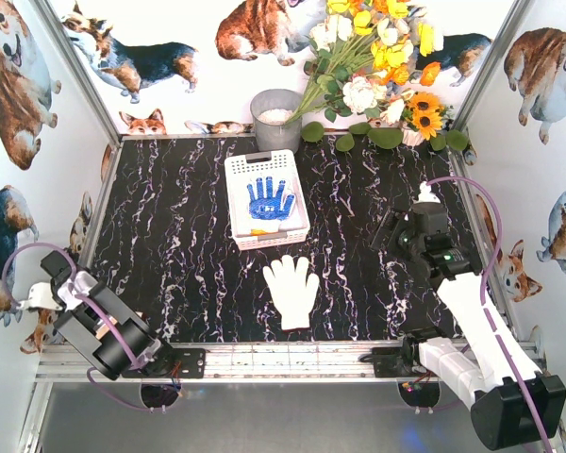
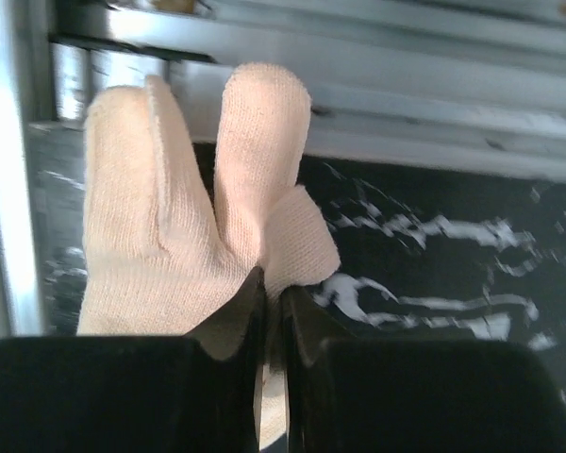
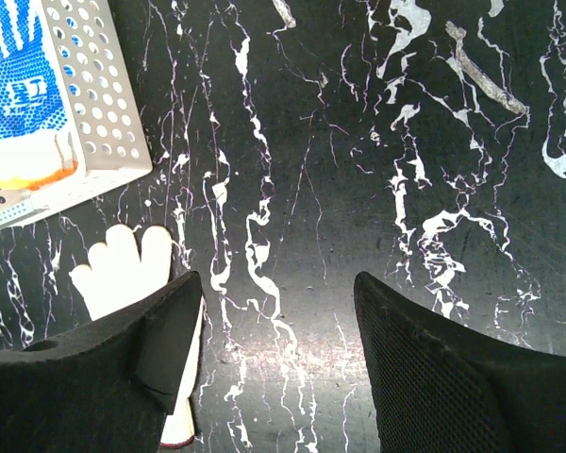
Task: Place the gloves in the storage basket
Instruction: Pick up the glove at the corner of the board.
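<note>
Left wrist view gives you the step in hand: the left gripper [image 2: 272, 307] has its jaws pressed together on the edge of a cream glove [image 2: 160, 217], which lies at the near left of the table [image 1: 170, 236], just beside the metal frame rail [image 2: 358, 57]. The pinch looks to take only a fold of knit, so lift straight up and slowly, watch that the fabric does not slip, and clear the rail before you swing right toward the storage basket [image 1: 264, 162]. That basket sits at the middle back with a blue-dotted glove [image 1: 269, 200] already inside; release only once your glove hangs within its rim. A white glove [image 1: 291, 288] lies flat just in front of it. Your right gripper [image 3: 275, 283] hangs spread and empty over bare table. The blue palm carries a pale printed mark, too small to read
</note>
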Motion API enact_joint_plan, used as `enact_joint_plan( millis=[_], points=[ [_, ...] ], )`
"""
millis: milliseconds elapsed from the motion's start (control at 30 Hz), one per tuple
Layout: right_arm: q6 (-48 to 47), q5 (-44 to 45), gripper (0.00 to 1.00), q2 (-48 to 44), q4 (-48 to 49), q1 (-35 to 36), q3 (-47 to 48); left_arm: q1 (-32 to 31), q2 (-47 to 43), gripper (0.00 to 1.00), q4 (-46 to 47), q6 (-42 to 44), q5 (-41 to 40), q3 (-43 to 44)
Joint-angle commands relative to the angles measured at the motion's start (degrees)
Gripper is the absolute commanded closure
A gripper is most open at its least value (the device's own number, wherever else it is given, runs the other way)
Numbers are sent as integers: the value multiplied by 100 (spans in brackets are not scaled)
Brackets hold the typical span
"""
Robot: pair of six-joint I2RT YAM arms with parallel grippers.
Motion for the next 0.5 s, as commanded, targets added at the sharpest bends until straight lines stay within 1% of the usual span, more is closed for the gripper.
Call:
enact_joint_plan(
  millis=[0,133,267,367,467],
  points=[
    [26,-119,32,-148,143,-27,5,-540,-175,100,250,267,758,-121],
    [106,-161,32,-189,19,-29,63,-1447,-532,100,129,606,615,129],
    [364,-318,32,-264,183,-28,-66,-2089,-1143,100,39,1000,766,274],
    [639,-606,32,-255,484,-29,-183,-2305,-1582,100,157,1549,1240,343],
    [850,-1040,32,-194,831,-29,-233,-2392,-1789,100,326,2127,2218,550]
  ],
)
